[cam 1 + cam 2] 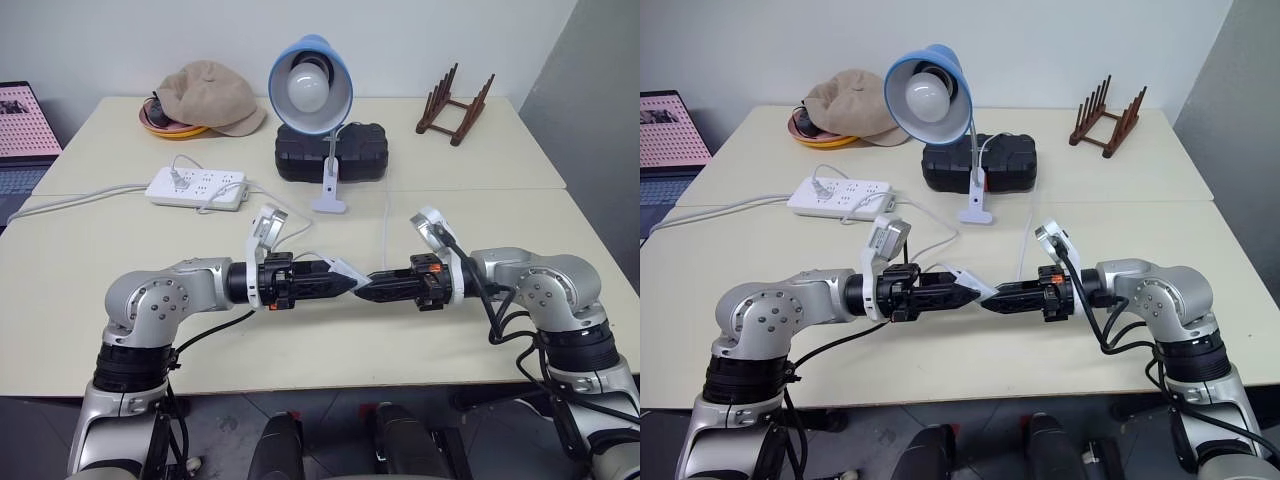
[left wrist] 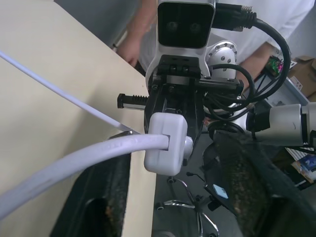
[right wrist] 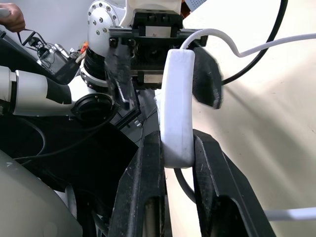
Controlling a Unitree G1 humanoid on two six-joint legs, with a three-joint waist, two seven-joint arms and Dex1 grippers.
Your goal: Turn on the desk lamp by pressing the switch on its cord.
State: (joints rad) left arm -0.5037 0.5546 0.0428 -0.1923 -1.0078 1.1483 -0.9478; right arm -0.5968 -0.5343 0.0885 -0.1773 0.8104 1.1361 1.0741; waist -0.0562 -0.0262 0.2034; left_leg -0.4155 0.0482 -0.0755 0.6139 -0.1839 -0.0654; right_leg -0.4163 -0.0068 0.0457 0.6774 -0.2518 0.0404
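Note:
The desk lamp (image 1: 310, 85), with a blue shade and a white globe bulb, stands clipped at the table's middle rear. Its thin white cord (image 1: 386, 215) runs forward to the white oblong switch (image 1: 347, 269), held a little above the table's front. My right gripper (image 3: 177, 143) is shut on the near end of the switch (image 3: 177, 113). My left gripper (image 1: 350, 282) points at it from the opposite side. Its fingers straddle the switch's far end: both stand a little off.
A white power strip (image 1: 197, 187) lies left of the lamp and a black case (image 1: 332, 152) sits behind its base. A tan cap (image 1: 210, 97) on a yellow bowl and a wooden rack (image 1: 455, 103) stand at the back. A person in white (image 2: 148, 29) stands nearby.

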